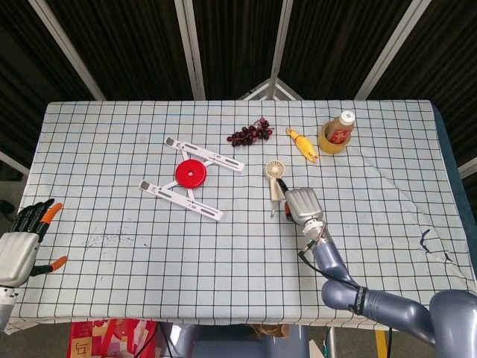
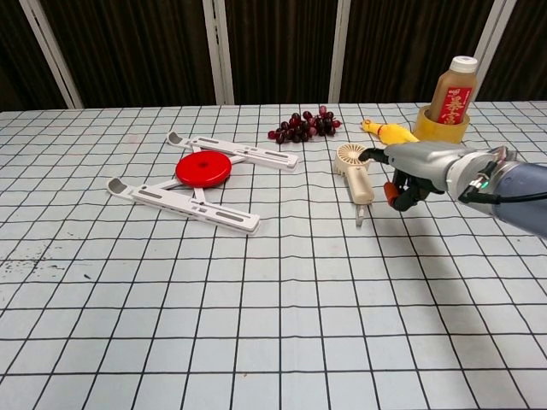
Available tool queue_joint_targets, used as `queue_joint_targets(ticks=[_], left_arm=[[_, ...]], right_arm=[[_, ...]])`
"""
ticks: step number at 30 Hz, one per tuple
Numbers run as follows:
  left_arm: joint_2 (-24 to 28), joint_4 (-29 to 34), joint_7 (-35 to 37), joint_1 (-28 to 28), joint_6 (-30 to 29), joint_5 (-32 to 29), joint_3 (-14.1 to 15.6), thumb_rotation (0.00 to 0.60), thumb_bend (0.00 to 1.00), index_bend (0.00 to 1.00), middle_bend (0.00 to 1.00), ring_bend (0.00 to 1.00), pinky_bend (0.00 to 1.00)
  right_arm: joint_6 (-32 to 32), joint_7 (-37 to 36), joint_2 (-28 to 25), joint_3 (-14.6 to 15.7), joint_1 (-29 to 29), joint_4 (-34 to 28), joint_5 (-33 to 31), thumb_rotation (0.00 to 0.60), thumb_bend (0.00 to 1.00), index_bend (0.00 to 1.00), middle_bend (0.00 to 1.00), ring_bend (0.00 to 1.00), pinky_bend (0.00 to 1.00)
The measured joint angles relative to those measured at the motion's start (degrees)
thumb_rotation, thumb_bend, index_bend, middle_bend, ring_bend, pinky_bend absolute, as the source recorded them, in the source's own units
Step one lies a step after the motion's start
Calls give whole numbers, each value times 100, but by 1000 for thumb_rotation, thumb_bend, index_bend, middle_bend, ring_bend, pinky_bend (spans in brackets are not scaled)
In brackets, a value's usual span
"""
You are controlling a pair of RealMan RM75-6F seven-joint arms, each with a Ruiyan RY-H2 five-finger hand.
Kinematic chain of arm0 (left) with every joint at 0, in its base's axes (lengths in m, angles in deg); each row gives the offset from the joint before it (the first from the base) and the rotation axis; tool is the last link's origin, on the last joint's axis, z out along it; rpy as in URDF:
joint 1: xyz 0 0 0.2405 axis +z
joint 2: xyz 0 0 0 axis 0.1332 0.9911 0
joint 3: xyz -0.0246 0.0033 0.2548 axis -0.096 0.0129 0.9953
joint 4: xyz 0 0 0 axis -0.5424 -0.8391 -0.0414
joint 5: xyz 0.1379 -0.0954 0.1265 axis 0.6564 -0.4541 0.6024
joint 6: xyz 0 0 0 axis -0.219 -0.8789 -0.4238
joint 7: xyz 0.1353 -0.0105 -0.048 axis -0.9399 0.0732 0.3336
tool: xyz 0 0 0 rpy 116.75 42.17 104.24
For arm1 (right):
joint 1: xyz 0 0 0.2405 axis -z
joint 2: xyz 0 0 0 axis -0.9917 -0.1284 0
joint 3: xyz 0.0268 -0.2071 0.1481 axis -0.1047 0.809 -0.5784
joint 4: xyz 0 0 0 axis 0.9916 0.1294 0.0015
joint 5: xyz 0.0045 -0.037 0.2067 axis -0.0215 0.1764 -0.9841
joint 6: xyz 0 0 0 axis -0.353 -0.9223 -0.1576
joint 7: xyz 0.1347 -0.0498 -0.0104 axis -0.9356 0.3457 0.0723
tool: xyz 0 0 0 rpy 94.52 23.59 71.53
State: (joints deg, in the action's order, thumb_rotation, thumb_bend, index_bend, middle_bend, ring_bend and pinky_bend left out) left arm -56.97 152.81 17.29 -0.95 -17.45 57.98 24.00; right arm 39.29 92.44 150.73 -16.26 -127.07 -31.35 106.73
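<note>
My right hand (image 1: pixel 302 205) hovers just right of the small cream handheld fan (image 1: pixel 275 181), beside its handle. In the chest view this hand (image 2: pixel 420 166) has its fingers apart, one dark fingertip reaching toward the fan (image 2: pixel 353 170) and an orange-tipped thumb below; it holds nothing. I cannot tell whether it touches the fan. My left hand (image 1: pixel 19 250) is at the table's near left corner with its fingers spread and nothing in them; only the head view shows it.
A white folding stand with a red disc (image 1: pixel 191 174) lies left of centre. Dark grapes (image 1: pixel 251 133), a yellow rubber chicken (image 1: pixel 302 143) and a brown bottle (image 1: pixel 341 127) standing in a tape roll (image 1: pixel 328 144) sit along the far side.
</note>
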Motion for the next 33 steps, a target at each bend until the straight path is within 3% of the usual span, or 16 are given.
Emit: queue_joint_targets(ticks=[33], left_arm=[[-10,30,9,-42,25,-6,5,600,33,0,0,0,0]], right_arm=[[-60,-160,194,268,-267,322,-323,600,760,0,832,932,850]])
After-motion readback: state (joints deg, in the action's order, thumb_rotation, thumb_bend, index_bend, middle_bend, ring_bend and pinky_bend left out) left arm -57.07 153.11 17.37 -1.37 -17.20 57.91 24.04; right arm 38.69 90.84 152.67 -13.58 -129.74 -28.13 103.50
